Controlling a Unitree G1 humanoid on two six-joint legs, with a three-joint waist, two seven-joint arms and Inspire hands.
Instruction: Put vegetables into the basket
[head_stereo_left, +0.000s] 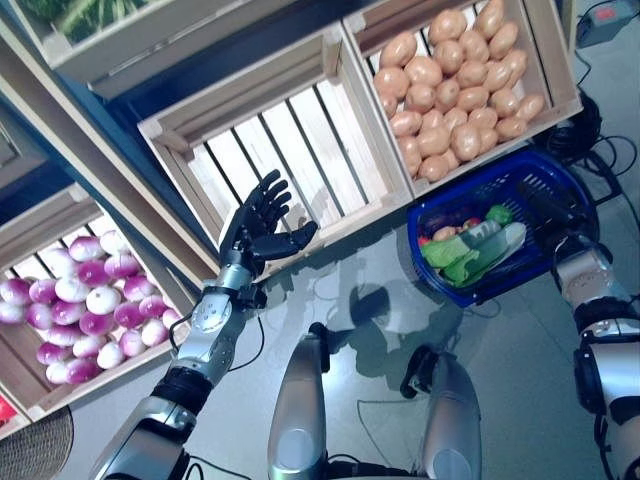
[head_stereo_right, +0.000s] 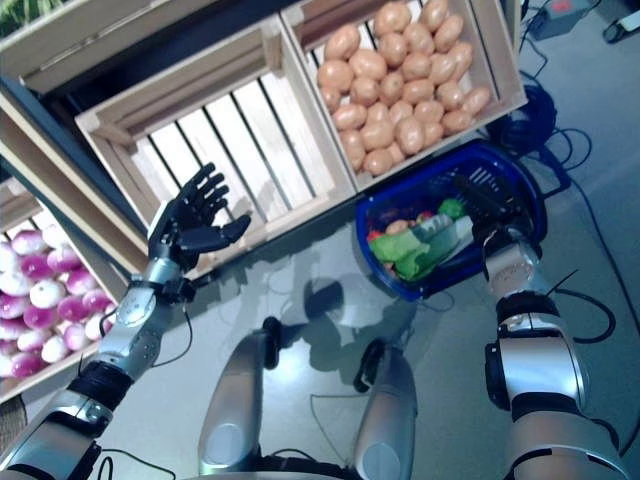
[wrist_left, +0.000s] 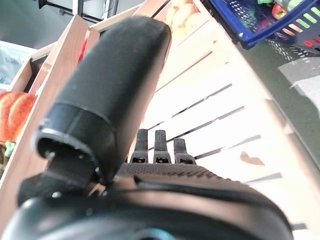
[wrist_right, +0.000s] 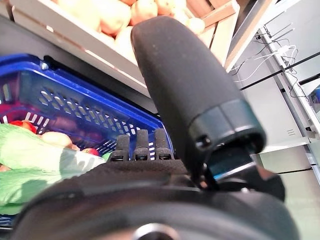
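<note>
The blue plastic basket (head_stereo_left: 470, 182) stands on the floor below the potato crate. It holds a leafy green vegetable (head_stereo_left: 458, 260), a pale long one, something red and a potato. My right hand (head_stereo_left: 553, 208) lies over the basket's right side, fingers (wrist_right: 137, 146) straight in a row above its mesh wall (wrist_right: 65, 100), holding nothing. My left hand (head_stereo_left: 262, 225) is raised in front of the empty slatted crate (head_stereo_left: 290, 150), fingers spread and nothing in it.
A wooden crate of potatoes (head_stereo_left: 450, 80) sits at the upper right. A crate of purple-and-white round vegetables (head_stereo_left: 80, 300) is at the left. Another crate with greens (head_stereo_left: 80, 15) shows at the top left. Bare grey floor (head_stereo_left: 360, 290) lies between crates and basket.
</note>
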